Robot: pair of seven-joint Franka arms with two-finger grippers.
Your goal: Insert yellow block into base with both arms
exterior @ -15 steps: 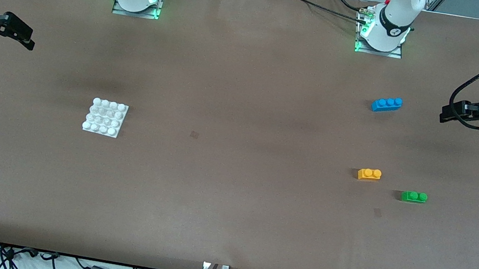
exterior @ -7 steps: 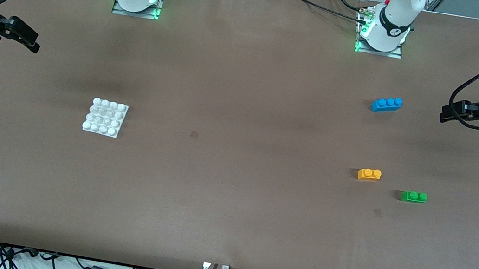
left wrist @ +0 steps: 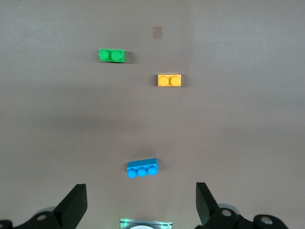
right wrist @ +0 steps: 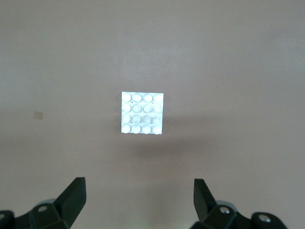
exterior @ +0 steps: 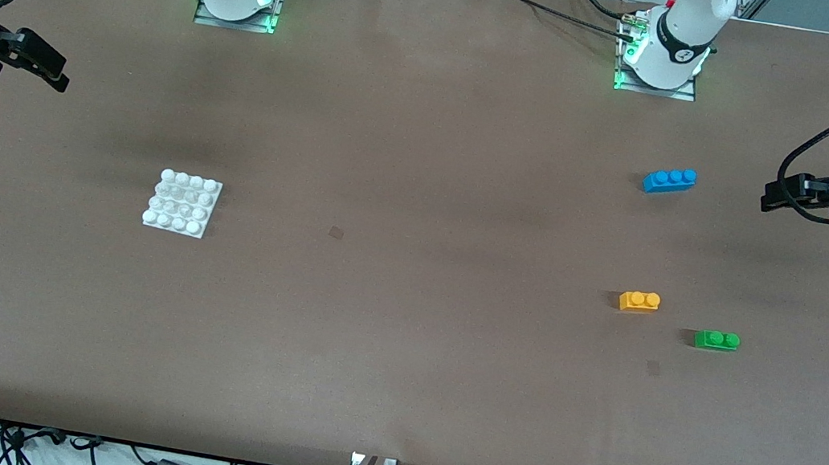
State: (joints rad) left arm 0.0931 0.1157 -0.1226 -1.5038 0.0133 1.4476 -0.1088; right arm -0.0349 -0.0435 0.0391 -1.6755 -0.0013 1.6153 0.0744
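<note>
Two tools, both mine, both spread wide and holding nothing. Left tool (exterior: pixel 773 194): up over the bench (exterior: pixel 396 360) edge at my left arm's end. Right tool (exterior: pixel 52 70): up over the edge at my right arm's end. Yellow block (exterior: pixel 639 301): on the bench toward the left arm's end, between blue brick (exterior: pixel 669 180) and green brick (exterior: pixel 716 340). Base (exterior: pixel 182 203): flat, toward the right arm's end, well apart from the block.

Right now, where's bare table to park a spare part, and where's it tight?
Widest bare stretch: between the base and the yellow block. Also bare: the strip nearer the front camera than all the bricks. Tightest: yellow block and green brick lie close together, with the blue brick farther from the camera.
</note>
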